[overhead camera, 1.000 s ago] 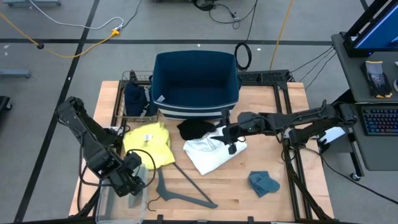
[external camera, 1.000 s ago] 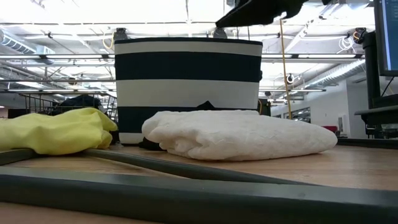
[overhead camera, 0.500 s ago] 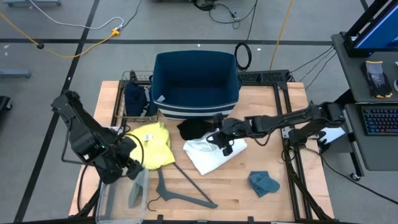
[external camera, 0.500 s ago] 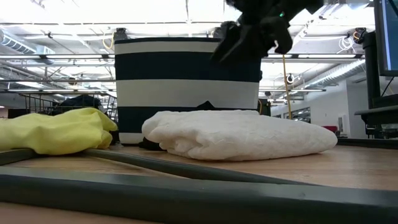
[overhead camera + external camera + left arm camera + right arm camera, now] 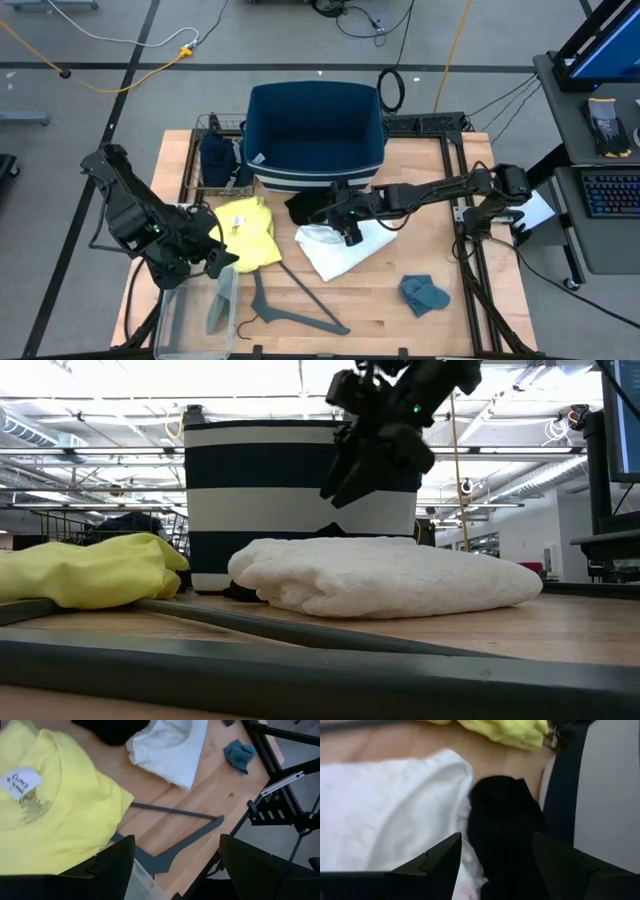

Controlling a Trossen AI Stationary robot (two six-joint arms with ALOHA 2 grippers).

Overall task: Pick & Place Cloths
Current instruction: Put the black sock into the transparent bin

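The right gripper (image 5: 343,222) is held above the back edge of the white cloth (image 5: 345,250), with the black cloth (image 5: 312,207) just beside it toward the left arm and the basket (image 5: 315,135) just behind it. The teal rag (image 5: 424,294) lies well apart, nearer the table's front. The left gripper (image 5: 212,258) is positioned at the front edge of the yellow cloth (image 5: 245,232), with the hanger (image 5: 295,312) just beside it and the clear bin (image 5: 190,322) in front.

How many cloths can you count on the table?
5: yellow on the left, black by the bin, white mid-table, teal on the right, navy in the wire basket. Others may be hidden.
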